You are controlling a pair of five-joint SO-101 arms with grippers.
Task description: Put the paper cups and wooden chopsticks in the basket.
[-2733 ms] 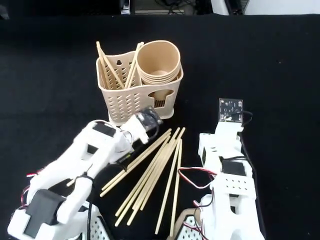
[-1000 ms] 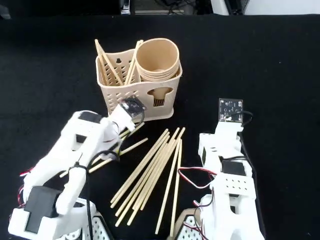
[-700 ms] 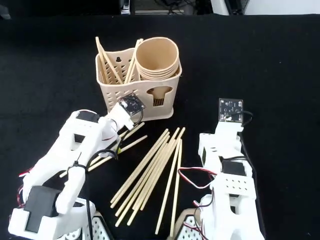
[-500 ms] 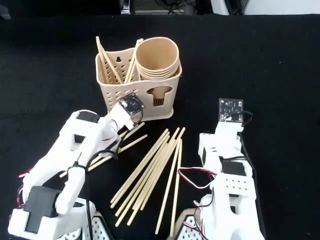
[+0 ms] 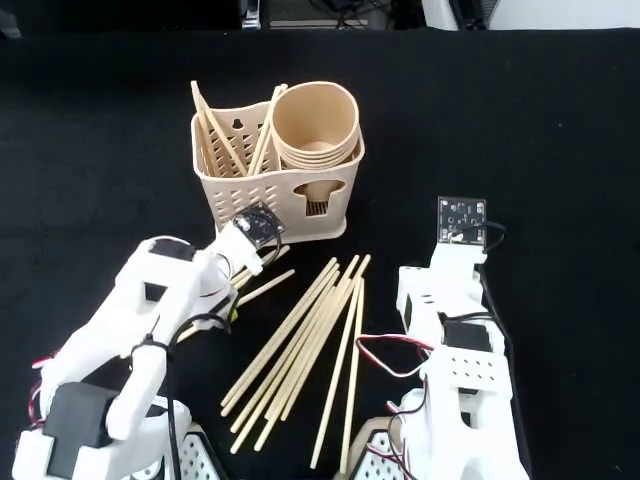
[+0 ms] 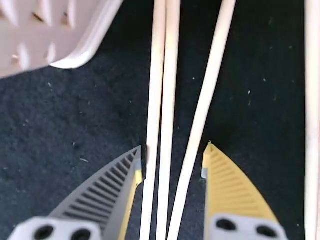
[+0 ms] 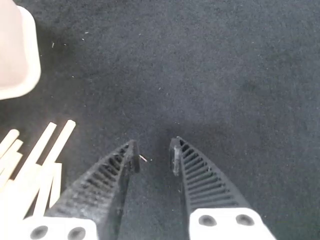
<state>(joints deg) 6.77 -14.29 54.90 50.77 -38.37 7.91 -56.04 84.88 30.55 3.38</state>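
Chopsticks (image 5: 300, 345) lie loose in a slanting bundle on the black worktop (image 5: 520, 130), between the two arms and toward its near edge. The right claw (image 7: 152, 145) hangs just beside their far ends, its fingers a little apart with nothing between them. The left claw (image 6: 173, 146) is spread astride three sticks (image 6: 165, 100) lying flat just before the basket. Farther back the basket (image 5: 265, 195) stands upright. It holds stacked paper cups (image 5: 315, 125) in the compartment toward the right edge and slanted sticks (image 5: 215, 125) in the other.
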